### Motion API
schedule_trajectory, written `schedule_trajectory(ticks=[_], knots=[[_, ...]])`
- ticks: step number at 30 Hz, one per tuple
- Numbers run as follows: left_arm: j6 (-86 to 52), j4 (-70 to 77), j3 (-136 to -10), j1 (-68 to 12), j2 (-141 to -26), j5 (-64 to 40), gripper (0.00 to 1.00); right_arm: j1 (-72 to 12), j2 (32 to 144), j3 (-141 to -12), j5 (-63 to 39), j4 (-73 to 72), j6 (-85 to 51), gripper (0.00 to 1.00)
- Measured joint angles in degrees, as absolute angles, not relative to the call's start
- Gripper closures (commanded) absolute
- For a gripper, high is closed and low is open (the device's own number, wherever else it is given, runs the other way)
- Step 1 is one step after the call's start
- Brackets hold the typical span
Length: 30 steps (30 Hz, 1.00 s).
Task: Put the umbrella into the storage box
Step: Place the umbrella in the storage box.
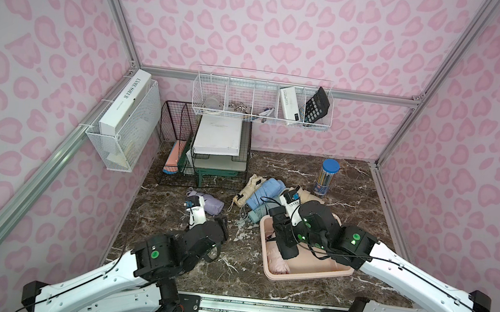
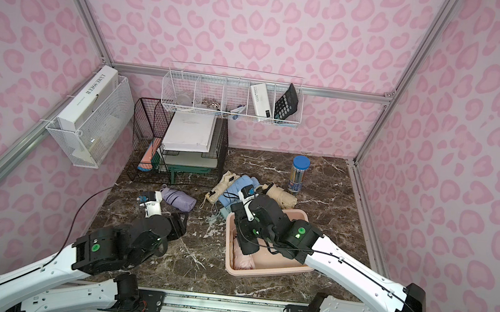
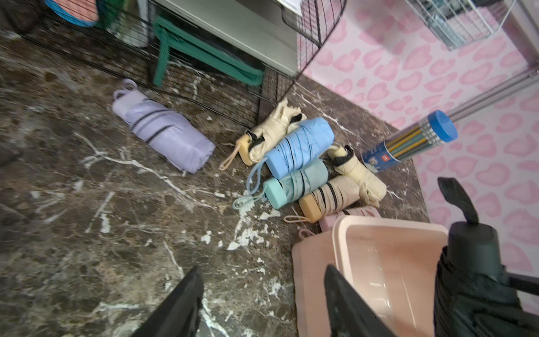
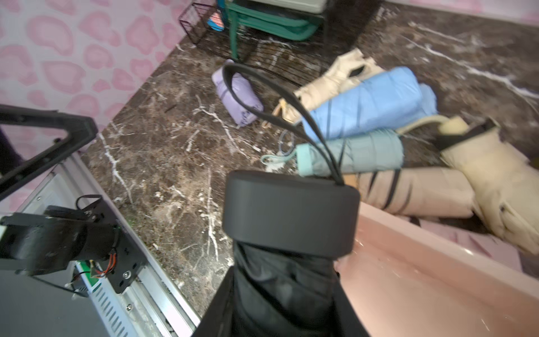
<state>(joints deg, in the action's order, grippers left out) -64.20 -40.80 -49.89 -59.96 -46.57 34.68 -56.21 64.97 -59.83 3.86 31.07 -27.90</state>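
While the right gripper [image 4: 283,315] pinches the black umbrella [image 4: 288,213] by its cloth body just below the handle, the umbrella hangs above the storage box [image 1: 315,274], over the box's left half and not yet down in it. The left gripper [image 3: 262,303] is spread wide with nothing between its fingers, over bare table [image 1: 230,257] to the left of the box.

Handling, my read: it's light, so weight isn't the problem. There's a stiff core of folded ribs and shaft under soft, slick cloth – the jaws squash the cloth before they bite, so the bundle can slide or twist in the grip. Mid-body is the right place to hold. The handle is hard, rounded and smooth, which is worse for flat pads. The wrist strap [image 4: 318,146] loops free off the handle and could snag the box rim.

A pink umbrella [image 1: 276,260] lies inside the box at its near left corner, and the floor to the right of it looks free. Behind the box is a pile – blue umbrella [image 3: 297,148], teal umbrella [image 3: 294,186], cream umbrella [image 3: 274,131] and more. I can't tell whether the nearest one touches the far rim. A purple umbrella [image 3: 163,131] lies alone, well left of the box.
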Motion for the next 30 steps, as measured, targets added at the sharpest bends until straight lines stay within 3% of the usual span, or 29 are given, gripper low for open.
schedule_trajectory(ticks=[16,30], knots=[[-64.5,-24.4,-47.2,-60.0,-62.6,14.0,0.24,-46.7,62.8,-44.2,0.3,26.6,-31.6,0.85],[-65.9,-18.2,-47.2,-60.0,-71.2,8.4,0.49,-46.5,62.9,-35.4,-2.2,20.3,-30.5,0.85]])
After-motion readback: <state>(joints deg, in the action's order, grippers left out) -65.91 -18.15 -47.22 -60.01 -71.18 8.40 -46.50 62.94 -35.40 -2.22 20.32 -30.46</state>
